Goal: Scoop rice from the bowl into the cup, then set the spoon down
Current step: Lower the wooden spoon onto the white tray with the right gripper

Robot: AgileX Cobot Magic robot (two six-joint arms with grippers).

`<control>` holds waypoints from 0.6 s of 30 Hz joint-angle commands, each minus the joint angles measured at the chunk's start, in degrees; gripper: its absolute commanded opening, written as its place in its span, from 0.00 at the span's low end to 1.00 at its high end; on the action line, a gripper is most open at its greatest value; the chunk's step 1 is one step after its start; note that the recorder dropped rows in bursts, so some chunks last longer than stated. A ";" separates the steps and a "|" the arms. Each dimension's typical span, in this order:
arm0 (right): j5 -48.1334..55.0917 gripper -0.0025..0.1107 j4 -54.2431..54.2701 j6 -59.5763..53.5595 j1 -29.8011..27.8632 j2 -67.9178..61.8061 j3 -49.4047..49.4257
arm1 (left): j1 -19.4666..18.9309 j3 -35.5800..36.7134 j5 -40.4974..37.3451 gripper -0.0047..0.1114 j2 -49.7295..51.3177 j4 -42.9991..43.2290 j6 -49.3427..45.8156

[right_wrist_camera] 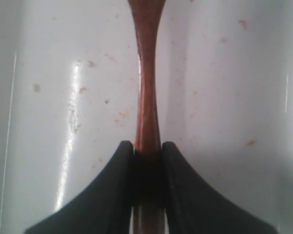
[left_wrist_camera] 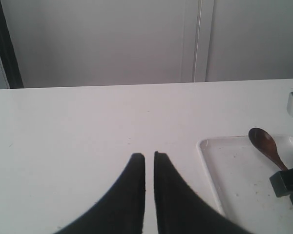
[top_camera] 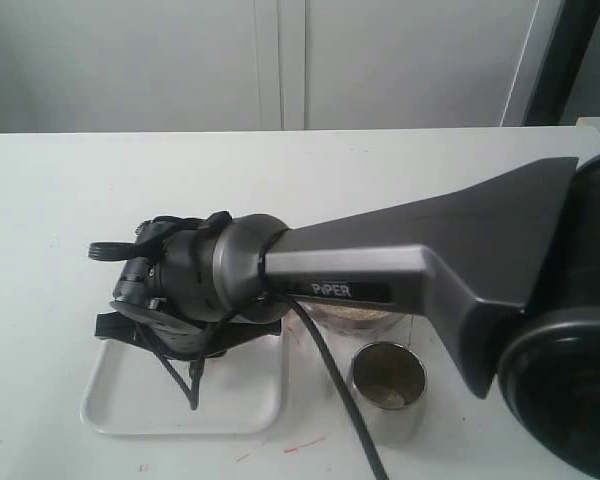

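The right arm (top_camera: 430, 250) hides most of what seems the bowl (top_camera: 375, 322).

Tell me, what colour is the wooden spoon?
The spoon is dark reddish-brown, seen best in the right wrist view.

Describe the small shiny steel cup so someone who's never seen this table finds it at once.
On the white table, find the flat white rectangular tray in the exterior view's lower left. Right of it, nearer the camera than the wide shallow steel bowl of rice under the dark robot arm, stands the small shiny steel cup. It is narrower, straight-sided and handleless.
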State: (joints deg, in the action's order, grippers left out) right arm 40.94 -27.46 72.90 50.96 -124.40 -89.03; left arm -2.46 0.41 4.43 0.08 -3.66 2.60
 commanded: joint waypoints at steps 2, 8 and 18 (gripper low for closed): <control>-0.40 0.02 -1.29 0.17 -0.21 0.22 -0.39 | 0.56 -0.41 0.26 0.16 -0.08 -0.17 0.21; 0.07 0.02 -0.81 0.18 -0.21 -0.44 -0.39 | 0.56 -0.41 0.26 0.16 -0.08 -0.17 0.21; 0.82 0.13 -0.71 0.18 -0.21 -1.15 -0.39 | 0.56 -0.41 0.26 0.16 -0.08 -0.17 0.21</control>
State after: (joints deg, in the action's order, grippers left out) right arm 41.29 -27.79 72.90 50.96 -125.55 -89.03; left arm -2.46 0.41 4.43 0.08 -3.66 2.60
